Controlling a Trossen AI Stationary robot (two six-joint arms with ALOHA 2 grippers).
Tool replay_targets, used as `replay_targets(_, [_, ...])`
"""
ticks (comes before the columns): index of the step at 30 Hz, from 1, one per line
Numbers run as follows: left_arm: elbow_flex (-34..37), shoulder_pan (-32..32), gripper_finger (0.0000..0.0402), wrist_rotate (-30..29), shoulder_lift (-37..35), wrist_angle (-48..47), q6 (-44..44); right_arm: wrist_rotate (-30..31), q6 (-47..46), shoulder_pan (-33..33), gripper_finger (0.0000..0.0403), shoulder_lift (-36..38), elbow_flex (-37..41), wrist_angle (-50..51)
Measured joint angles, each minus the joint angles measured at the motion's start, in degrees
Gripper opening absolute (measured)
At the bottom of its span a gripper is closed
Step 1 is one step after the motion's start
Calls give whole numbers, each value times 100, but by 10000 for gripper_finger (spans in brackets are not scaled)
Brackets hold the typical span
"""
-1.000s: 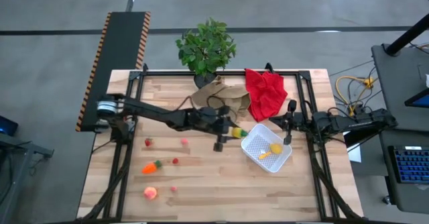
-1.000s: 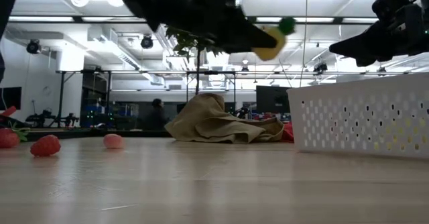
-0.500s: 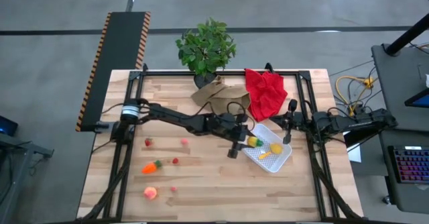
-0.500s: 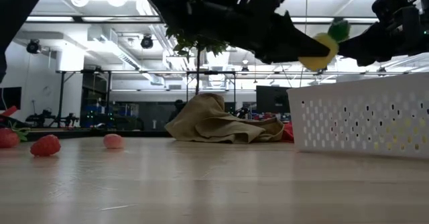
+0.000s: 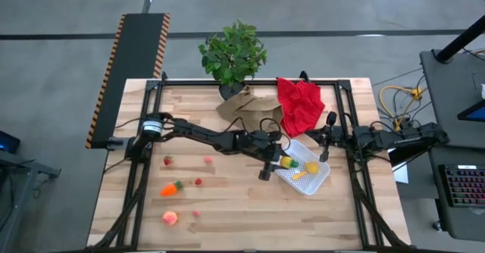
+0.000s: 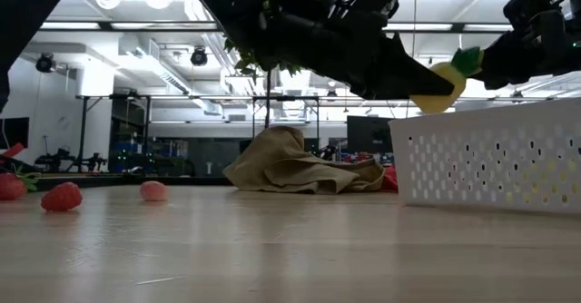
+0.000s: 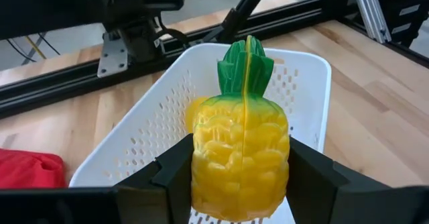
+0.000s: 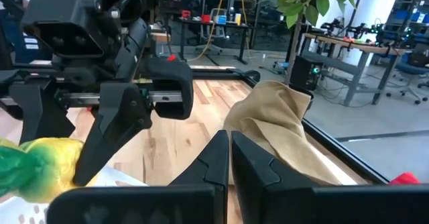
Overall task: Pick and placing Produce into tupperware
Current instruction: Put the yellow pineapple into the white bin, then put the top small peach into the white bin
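Note:
My left gripper [image 5: 282, 162] reaches across the table and hangs over the white tupperware's [image 5: 301, 166] left part, shut on a yellow pineapple-shaped toy fruit with a green top [image 7: 241, 157]. In the low view the fruit [image 6: 436, 87] sits just above the tupperware's perforated wall [image 6: 490, 158]. A yellow lemon [image 5: 311, 167] and a small yellow-orange piece [image 5: 298, 176] lie inside. My right gripper [image 5: 326, 151] waits, shut, at the container's far right corner. The carrot [image 5: 171, 188], the peach [image 5: 170, 218] and red berries [image 5: 198, 182] lie on the table's left half. My left gripper pinches the toy fruit's yellow body [image 7: 204, 163] between its two fingers [image 7: 174, 177], one on each side. The fingers slant in from the table's left. The fruit is lifted clear over the tupperware, its green top [image 7: 244, 66] pointing away from the gripper.
A brown cloth, a red cloth [image 5: 300, 105] and a potted plant [image 5: 233, 52] stand at the far edge behind the container. Black frame rails [image 5: 356, 185] run along the table's sides. Bare wood lies at the near middle [image 5: 242, 215].
My left gripper has carried the toy fruit toward the table's right, from beside the tupperware's left corner to over its inside. It has also dropped slightly. The hold has stayed shut. My right arm has kept still.

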State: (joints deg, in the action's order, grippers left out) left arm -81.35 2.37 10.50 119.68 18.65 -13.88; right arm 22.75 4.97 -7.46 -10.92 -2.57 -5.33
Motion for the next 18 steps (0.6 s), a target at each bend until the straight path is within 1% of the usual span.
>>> replay_targets(4, [3,5,173,0,-4,5,-1,-1,0,0,9,0,0,-1])
replay_targets(13, [3,7,229,0,-11,21,2,-1,0,0,9,0,0,1])
replay_targets(18, [-6,4,241,2,-13,32,4,-1,7,-1,9,0,0,1])
